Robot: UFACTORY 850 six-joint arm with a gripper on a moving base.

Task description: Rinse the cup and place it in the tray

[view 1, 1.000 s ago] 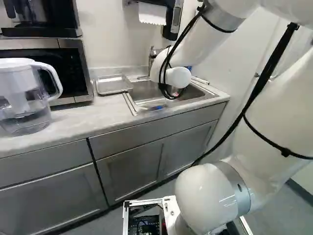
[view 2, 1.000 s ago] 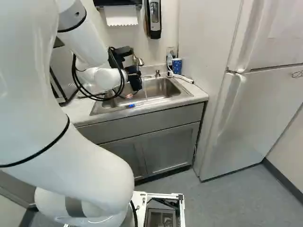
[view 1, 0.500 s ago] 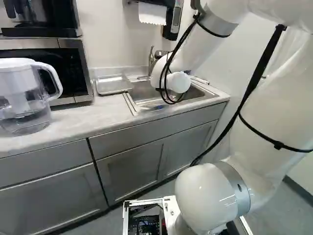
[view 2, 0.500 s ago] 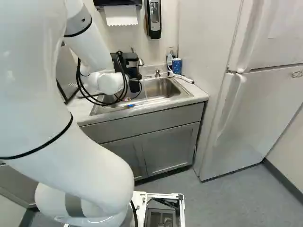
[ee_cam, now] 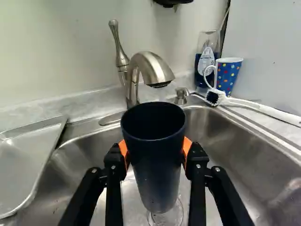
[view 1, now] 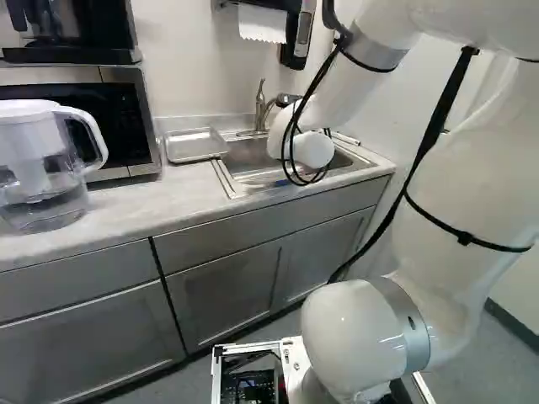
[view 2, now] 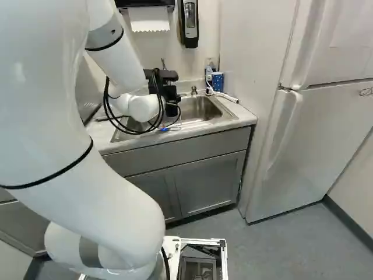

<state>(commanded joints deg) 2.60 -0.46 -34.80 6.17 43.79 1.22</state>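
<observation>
Kitchen corner with sink [ee_cam: 225, 160], microwave [view 1: 133, 84], fridge [view 2: 315, 128].

Sink [ee_cam: 263, 174] in all views: left and right base from behind arm [view 1: 472, 185], downward; wrist from close above

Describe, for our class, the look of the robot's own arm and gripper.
The arm is white, smooth and rounded, with grey bands at some joints, black straps and loose black cables. The gripper is black, with two fingers and orange pads.
</observation>
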